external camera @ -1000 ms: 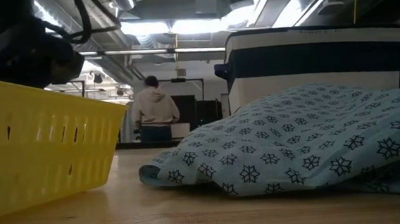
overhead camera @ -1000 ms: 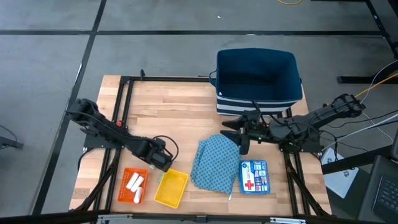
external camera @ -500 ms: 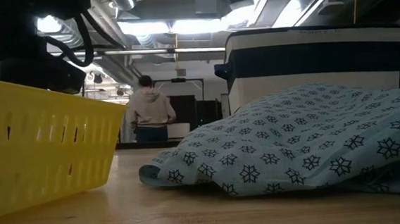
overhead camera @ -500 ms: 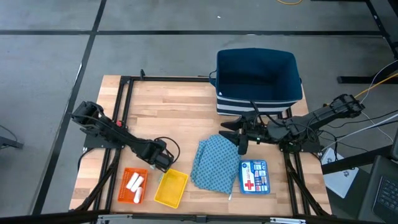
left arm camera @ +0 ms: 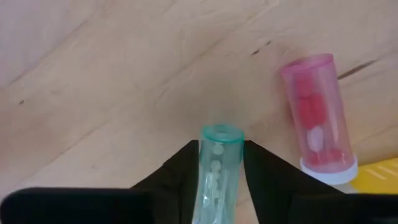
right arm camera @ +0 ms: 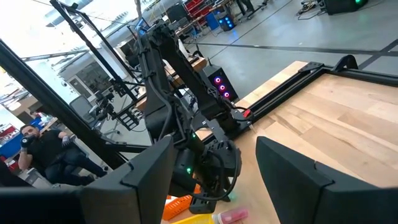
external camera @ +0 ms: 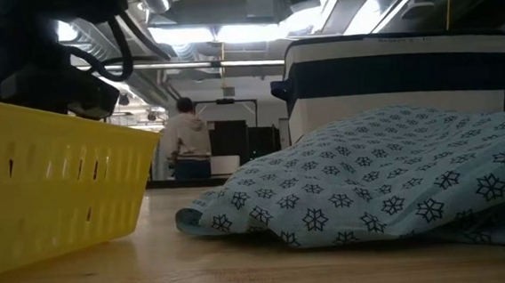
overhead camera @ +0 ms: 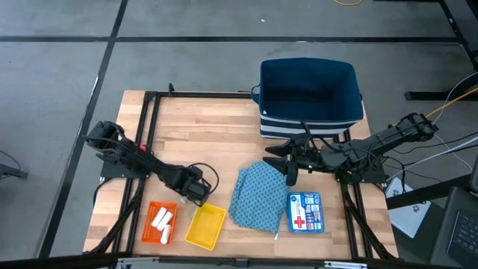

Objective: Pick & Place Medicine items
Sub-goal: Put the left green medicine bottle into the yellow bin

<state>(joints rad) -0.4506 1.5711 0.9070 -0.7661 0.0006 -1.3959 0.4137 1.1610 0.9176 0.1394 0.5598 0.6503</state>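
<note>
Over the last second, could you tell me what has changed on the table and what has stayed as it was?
The left gripper shifted slightly toward the yellow basket, and the left arm's rear end moved a little. It is shut on a light-green tube; it closed over the last second. In the room behind, a person moved slightly. The right gripper, blue patterned cloth, orange basket and pink tube stayed put.

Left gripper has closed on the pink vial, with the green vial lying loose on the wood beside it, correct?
Not quite: the two are swapped. The left wrist view shows the left gripper shut on the green vial, while the pink vial lies loose on the wood beside it, next to the yellow basket.
</note>
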